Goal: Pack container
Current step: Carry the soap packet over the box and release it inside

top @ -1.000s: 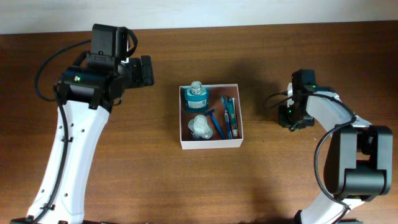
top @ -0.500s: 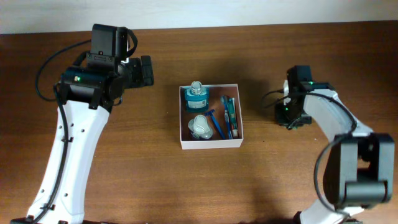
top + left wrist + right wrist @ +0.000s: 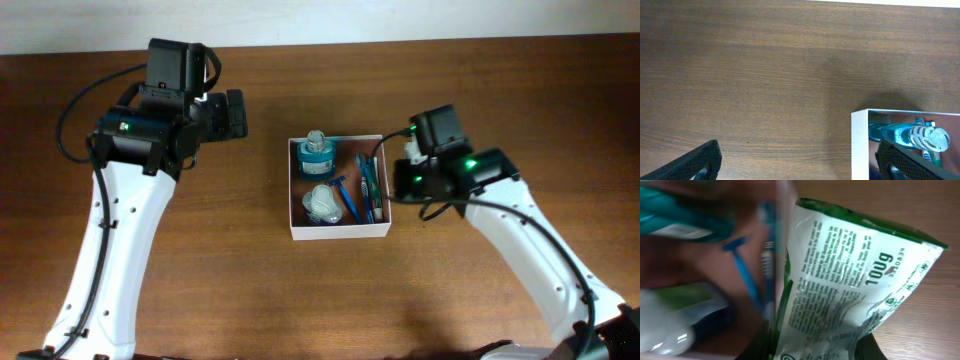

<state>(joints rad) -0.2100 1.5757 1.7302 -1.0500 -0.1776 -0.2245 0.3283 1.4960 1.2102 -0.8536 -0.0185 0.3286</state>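
Right jaws clamping green packet (image 3: 850, 280), container (image 3: 338, 232) wall, blue razor (image 3: 742, 265) beneath

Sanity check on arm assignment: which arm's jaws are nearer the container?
Right. Right arm: jaws at the container's right wall, shut on a green-white packet. Left arm: jaws open, off beyond its far-left corner, apart.

One white cardboard container (image 3: 340, 232). Inside it: one teal bottle (image 3: 317, 152), one pale capped bottle (image 3: 321, 204), one blue razor (image 3: 347, 197), one teal toothbrush (image 3: 368, 178). One green-and-white packet (image 3: 850, 265). Two robot arms: left arm (image 3: 115, 230), right arm (image 3: 530, 250). One wooden counter (image 3: 300, 300).
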